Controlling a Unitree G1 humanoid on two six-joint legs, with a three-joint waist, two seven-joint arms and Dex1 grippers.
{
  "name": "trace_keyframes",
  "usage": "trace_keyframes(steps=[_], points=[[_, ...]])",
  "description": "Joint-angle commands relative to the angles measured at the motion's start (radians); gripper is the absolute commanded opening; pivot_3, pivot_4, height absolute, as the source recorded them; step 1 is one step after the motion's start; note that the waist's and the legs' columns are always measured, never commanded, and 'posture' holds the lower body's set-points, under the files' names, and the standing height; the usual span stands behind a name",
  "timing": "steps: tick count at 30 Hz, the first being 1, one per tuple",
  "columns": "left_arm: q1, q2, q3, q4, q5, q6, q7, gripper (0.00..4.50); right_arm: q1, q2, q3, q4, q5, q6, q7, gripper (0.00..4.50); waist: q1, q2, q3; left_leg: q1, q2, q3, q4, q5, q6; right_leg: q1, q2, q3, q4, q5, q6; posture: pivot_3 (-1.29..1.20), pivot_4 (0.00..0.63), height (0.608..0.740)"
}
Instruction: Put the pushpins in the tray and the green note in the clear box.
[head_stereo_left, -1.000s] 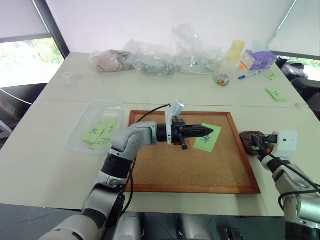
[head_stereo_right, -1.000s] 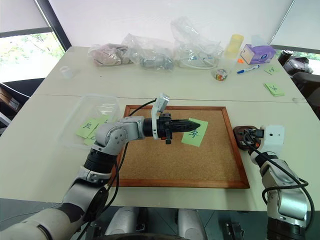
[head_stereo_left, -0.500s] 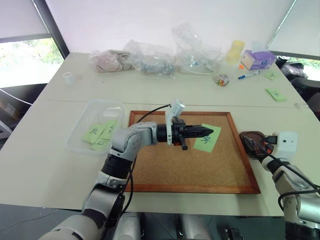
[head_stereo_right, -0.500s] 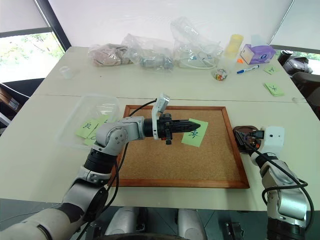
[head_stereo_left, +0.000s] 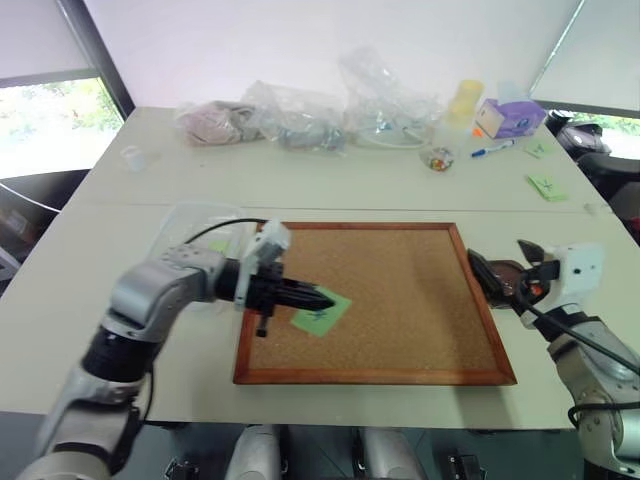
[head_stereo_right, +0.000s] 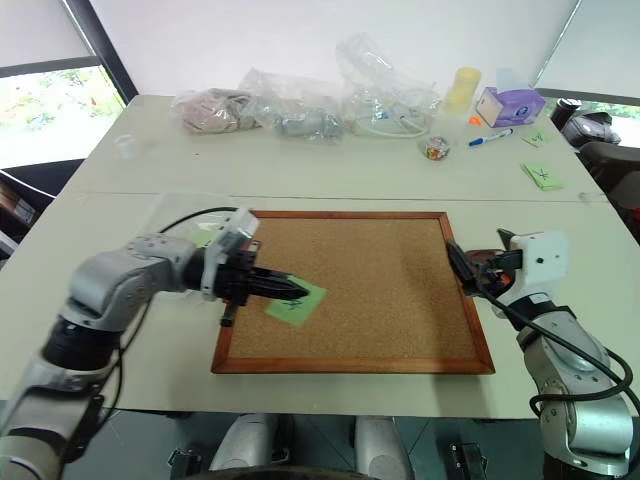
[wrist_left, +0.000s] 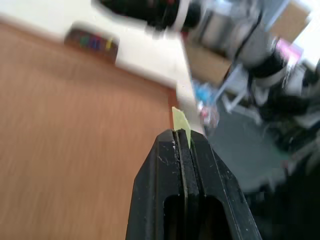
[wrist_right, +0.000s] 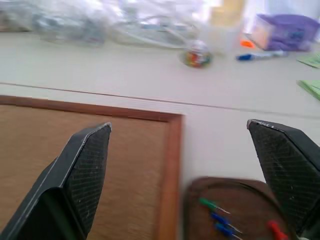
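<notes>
The left hand (head_stereo_left: 318, 297) is clamped on the green note (head_stereo_left: 322, 312) over the cork board's (head_stereo_left: 400, 300) near-left corner; carry it level to the clear box (head_stereo_left: 190, 218) beyond that edge. The right hand (wrist_right: 185, 165) gapes above the tray (wrist_right: 235, 210) of pushpins (wrist_right: 220, 222).

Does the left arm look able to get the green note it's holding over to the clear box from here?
Probably yes. The left gripper is shut on the green note, and the clear box lies just beyond that arm's wrist, with nothing standing between.
</notes>
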Motion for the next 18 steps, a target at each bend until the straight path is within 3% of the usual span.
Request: trace_keyframes(steps=[1, 4, 8, 18], points=[[-0.081, 0.043, 0.090, 0.127, 0.087, -0.112, 0.059, 0.00, -0.020, -0.028, 0.049, -0.073, 0.043, 0.031, 0.038, 4.47, 0.009, 0.000, 0.000, 0.000, 0.000, 0.000, 0.001, 0.000, 0.000, 0.001, -0.001, 0.000, -0.001, 0.000, 0.000, 0.00, 0.150, 0.737], [-0.138, 0.133, 0.146, 0.230, 0.163, -0.169, 0.095, 0.00, -0.014, -0.066, 0.129, -0.131, 0.087, 0.094, 0.098, 4.47, 0.006, -0.003, 0.002, -0.001, -0.002, 0.001, 0.002, -0.002, 0.003, 0.003, -0.003, 0.000, -0.005, 0.000, 0.000, 0.00, 0.150, 0.737], [-0.214, 0.239, 0.123, 0.380, 0.300, -0.283, 0.117, 0.00, -0.022, -0.118, 0.180, -0.187, 0.163, 0.172, 0.147, 4.47, 0.002, -0.006, 0.004, -0.002, -0.001, 0.002, 0.001, -0.002, 0.003, -0.002, 0.000, 0.000, -0.003, 0.001, 0.001, 0.00, 0.150, 0.737], [-0.251, 0.311, 0.042, 0.512, 0.458, -0.362, 0.039, 0.00, -0.062, -0.128, 0.209, -0.182, 0.171, 0.193, 0.141, 4.47, 0.009, -0.010, 0.005, -0.004, -0.002, 0.004, 0.002, -0.002, 0.003, -0.002, -0.001, -0.001, -0.003, 0.000, 0.001, 0.00, 0.150, 0.737]])
